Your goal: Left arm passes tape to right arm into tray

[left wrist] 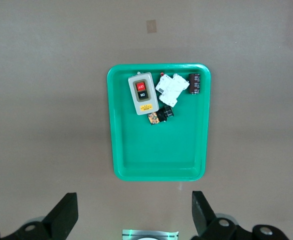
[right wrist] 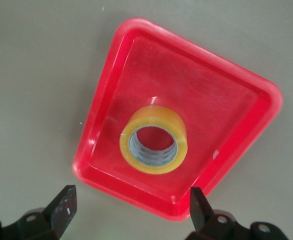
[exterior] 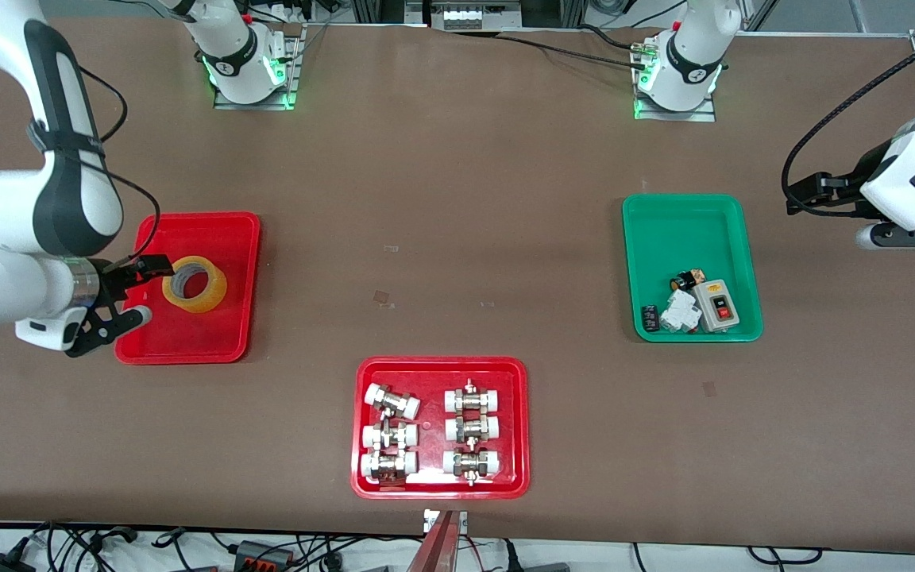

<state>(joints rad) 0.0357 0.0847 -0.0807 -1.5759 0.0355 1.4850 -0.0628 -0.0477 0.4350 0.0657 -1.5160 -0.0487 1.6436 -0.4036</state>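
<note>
The yellow tape (exterior: 195, 284) lies flat in the plain red tray (exterior: 219, 230) at the right arm's end of the table. The right wrist view shows the tape (right wrist: 154, 140) with its grey core facing up, on the tray's floor (right wrist: 151, 60). My right gripper (exterior: 148, 292) hangs open over the tray's edge beside the tape, touching neither; its jaws (right wrist: 131, 200) hold nothing. My left gripper (exterior: 807, 196) hovers open and empty over bare table at the left arm's end, beside the green tray; nothing sits between its fingers (left wrist: 134, 205).
A green tray (exterior: 692, 222) holds a switch box (exterior: 716, 305) and small electrical parts; it also sits in the middle of the left wrist view (left wrist: 156, 150). A red tray (exterior: 442, 363) with several white-capped metal fittings sits near the front edge at mid-table.
</note>
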